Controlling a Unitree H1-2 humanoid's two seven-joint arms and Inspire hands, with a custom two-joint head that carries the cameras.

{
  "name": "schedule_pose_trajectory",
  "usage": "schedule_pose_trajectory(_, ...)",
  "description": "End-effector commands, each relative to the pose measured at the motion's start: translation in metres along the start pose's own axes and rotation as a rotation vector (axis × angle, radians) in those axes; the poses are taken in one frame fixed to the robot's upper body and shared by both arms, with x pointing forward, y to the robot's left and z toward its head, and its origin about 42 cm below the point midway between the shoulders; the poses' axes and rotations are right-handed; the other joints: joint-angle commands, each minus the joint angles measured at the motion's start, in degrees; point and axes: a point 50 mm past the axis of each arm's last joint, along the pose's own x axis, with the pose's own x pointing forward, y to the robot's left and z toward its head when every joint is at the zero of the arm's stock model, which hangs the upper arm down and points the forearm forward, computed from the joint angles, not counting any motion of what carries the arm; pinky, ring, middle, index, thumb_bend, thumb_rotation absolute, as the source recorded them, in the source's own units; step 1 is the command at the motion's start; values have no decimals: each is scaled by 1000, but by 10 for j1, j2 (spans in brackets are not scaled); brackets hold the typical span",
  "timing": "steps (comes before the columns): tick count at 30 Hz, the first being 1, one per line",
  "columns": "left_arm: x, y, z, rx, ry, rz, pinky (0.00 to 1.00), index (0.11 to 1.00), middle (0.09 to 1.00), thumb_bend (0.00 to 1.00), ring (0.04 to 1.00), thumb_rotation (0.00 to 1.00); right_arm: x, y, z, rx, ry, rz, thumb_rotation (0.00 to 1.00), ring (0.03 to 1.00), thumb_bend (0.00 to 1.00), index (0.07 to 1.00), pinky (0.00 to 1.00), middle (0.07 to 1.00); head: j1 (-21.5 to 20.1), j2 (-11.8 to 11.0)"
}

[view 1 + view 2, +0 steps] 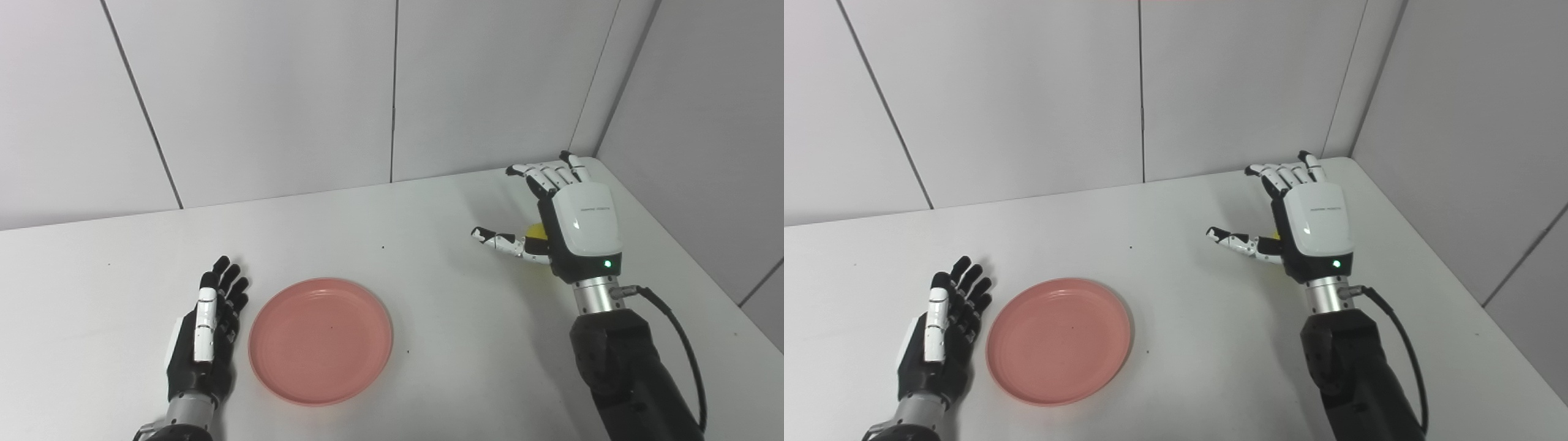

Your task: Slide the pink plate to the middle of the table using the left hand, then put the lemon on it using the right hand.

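Note:
The pink plate (320,340) lies empty on the white table, left of centre near the front. My left hand (209,331) rests open just left of the plate's rim, fingers stretched out, close to the rim; contact cannot be made out. The lemon (536,232) is a small yellow patch at the right rear of the table, mostly hidden behind my right hand (563,214). That hand hovers over the lemon with fingers spread and thumb pointing left, open and not closed on it. In the right eye view only a sliver of lemon (1274,236) shows.
The white table (392,245) runs back to grey wall panels (392,92); a side wall closes the right corner just behind the right hand. A black cable (680,343) hangs from the right wrist.

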Motion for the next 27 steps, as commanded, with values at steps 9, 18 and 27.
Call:
schedule_pose_trajectory(9,-6,-1,-16,-30,95,20,1000,925,956,615,949,910,18,-9,-22,-54,41,-49,904,737,807,701,834,727,3,1)
schedule_pose_trajectory(18,-6,-1,-16,-32,101,17,1000,927,958,616,952,909,20,-1,-38,-59,79,-7,861,732,795,731,734,751,8,2)
schedule_pose_trajectory(27,-6,-2,-16,-22,99,17,1000,931,958,610,947,913,21,7,-47,-35,97,25,796,707,805,702,630,739,10,3)
